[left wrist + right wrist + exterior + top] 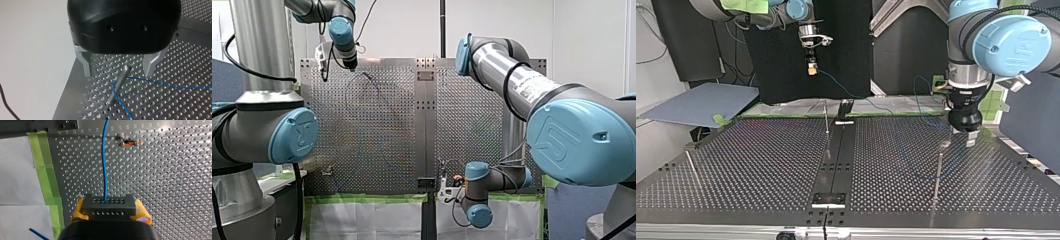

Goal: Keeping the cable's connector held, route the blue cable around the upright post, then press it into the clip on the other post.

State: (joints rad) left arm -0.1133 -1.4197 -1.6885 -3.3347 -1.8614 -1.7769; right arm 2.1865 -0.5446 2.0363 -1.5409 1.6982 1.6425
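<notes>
Front view: the left gripper (351,64) hangs over the far left part of the table (377,150). The right gripper (451,184) sits low at the near edge, right of centre. Neither grip can be read here.

Top view: the right gripper sits at the upper left and pinches the connector (811,70). The blue cable (841,89) runs from it to the table. The left gripper stands just above a thin post (938,172) at the view's right.

Left wrist view: the metal fingers (85,63) are spread wide and hold nothing, straddling the post's tip. Below them the cable bends around the post.

Right wrist view: yellow pads (77,208) are clamped on the grey connector. The cable runs straight ahead, passing just beside an orange-tipped clip (127,143).

The clip lies ahead of the right gripper along the cable's length, well apart from the left gripper. Seating the cable probably needs a small sideways shift.
</notes>
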